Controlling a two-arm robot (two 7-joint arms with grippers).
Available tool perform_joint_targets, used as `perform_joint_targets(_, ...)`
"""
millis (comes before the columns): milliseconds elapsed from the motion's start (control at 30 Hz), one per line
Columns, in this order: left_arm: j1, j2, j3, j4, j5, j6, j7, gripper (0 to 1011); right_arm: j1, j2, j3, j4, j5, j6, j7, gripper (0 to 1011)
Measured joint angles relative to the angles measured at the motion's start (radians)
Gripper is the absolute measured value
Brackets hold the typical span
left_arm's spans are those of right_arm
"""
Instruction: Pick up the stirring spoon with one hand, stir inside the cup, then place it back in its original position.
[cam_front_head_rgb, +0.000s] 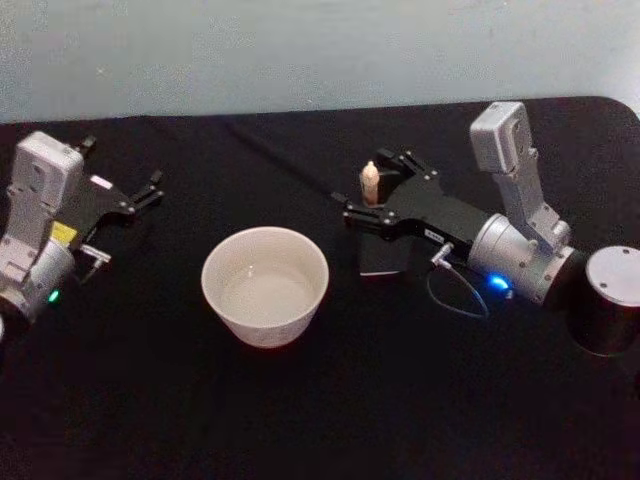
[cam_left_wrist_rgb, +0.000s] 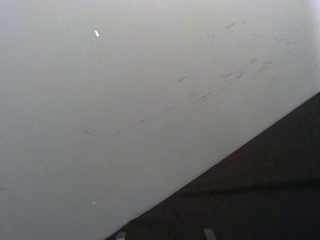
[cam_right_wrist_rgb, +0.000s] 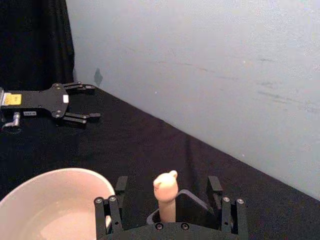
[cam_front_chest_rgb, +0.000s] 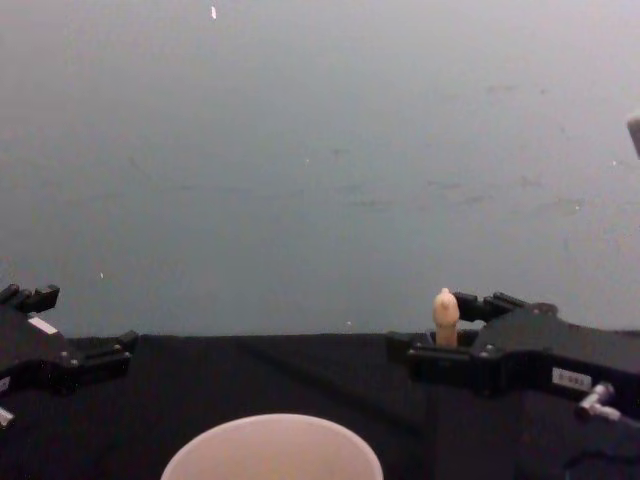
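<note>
Found the right gripper (cam_front_head_rgb: 368, 186) placed around the stirring spoon (cam_front_head_rgb: 370, 178), fingers spread on both sides of the cream handle and seemingly not yet pressing it, probably so as to close on it below the knob without knocking it. Noted the spoon standing upright in the dark holder (cam_front_head_rgb: 381, 262), near the cream-white cup (cam_front_head_rgb: 265, 285) on the black table (cam_front_head_rgb: 330, 400), likely kept so for an easy grasp from the side and a short carry to the cup. Saw the left gripper (cam_front_head_rgb: 152, 190) parked well apart at the table's left side, fingers also spread, holding nothing.
</note>
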Motion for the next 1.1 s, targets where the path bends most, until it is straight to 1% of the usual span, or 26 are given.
perform_joint_targets(200,0.0,0.0,0.0,0.0,0.0,0.0,0.0,1001,0.01,-0.012,0.002,0.017,-0.009,-0.002,0.0,1002)
perform_joint_targets(667,0.0,0.0,0.0,0.0,0.0,0.0,0.0,1001,0.011,-0.013,0.004,0.018,-0.014,-0.002,0.001,993)
perform_joint_targets(700,0.0,0.0,0.0,0.0,0.0,0.0,0.0,1001,0.011,-0.013,0.004,0.018,-0.014,-0.002,0.001,968)
perform_joint_targets(733,0.0,0.0,0.0,0.0,0.0,0.0,0.0,1001,0.011,-0.013,0.004,0.018,-0.014,-0.002,0.001,968)
perform_joint_targets(933,0.0,0.0,0.0,0.0,0.0,0.0,0.0,1001,0.011,-0.012,0.004,0.018,-0.013,-0.002,0.001,822)
perform_joint_targets(967,0.0,0.0,0.0,0.0,0.0,0.0,0.0,1001,0.011,-0.012,0.004,0.018,-0.012,-0.002,0.001,767)
perform_joint_targets(1067,0.0,0.0,0.0,0.0,0.0,0.0,0.0,1001,0.01,-0.012,0.004,0.017,-0.012,-0.002,0.001,712)
perform_joint_targets(1100,0.0,0.0,0.0,0.0,0.0,0.0,0.0,1001,0.01,-0.012,0.004,0.017,-0.012,-0.002,0.001,679)
